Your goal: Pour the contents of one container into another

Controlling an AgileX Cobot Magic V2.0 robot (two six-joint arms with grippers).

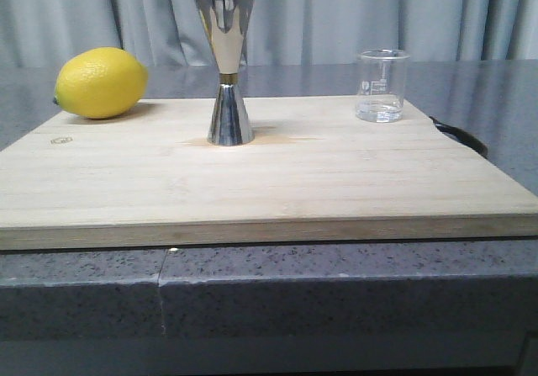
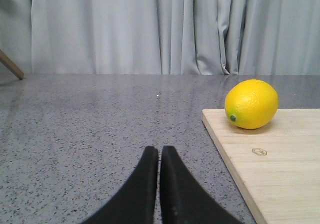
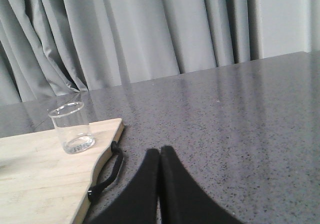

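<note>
While both tools (image 2: 159, 156) (image 3: 160, 159) sit pressed together, one beaker (image 1: 382, 86), one jigger (image 1: 228, 69), one lemon (image 1: 101, 82)

- Seen from the left wrist: matte black left gripper (image 2: 159, 156), two curved fingers (image 2: 145, 184) broad at the base and tapering to rounded tips, inner edges pressed together along a thin seam.
- Seen from the right wrist: matching matte black right gripper (image 3: 159, 156), same pair of smooth, horn-shaped fingers (image 3: 175, 189), tips meeting with no gap.
- No screws, cables or markings visible on either pair; plain, unglossed surfaces.
- Nothing of either arm visible from the front.
</note>
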